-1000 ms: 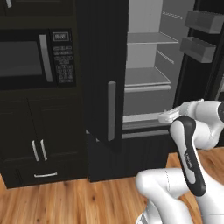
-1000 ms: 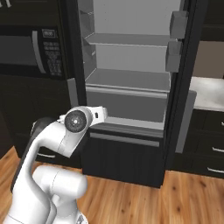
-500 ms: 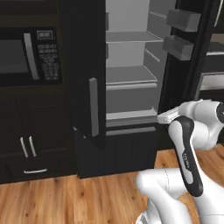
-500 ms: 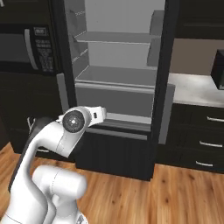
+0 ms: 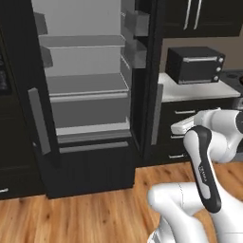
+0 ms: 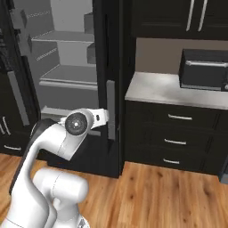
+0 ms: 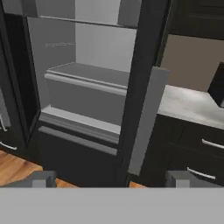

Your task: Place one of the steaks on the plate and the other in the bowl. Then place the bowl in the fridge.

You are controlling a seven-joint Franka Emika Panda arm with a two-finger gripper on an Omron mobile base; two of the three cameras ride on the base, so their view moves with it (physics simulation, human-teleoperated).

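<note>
The arm (image 5: 209, 142) is glossy white with rounded, bulbous shells, and a long dark grey band with faint pale lettering runs down one link toward 5 o'clock in the left base view. In the right base view a round grey joint cap (image 6: 76, 123) with a small white hub sits on the white casing, and a dark strip edges the link at its 8 o'clock. The two finger tips (image 7: 41, 179) are small, blocky and grey.

Toaster oven (image 5: 195, 64) right of fridge (image 5: 85, 95)

The fridge (image 7: 87, 83) stands open, grey shelves bare, beside a pale counter (image 7: 192, 105).
</note>
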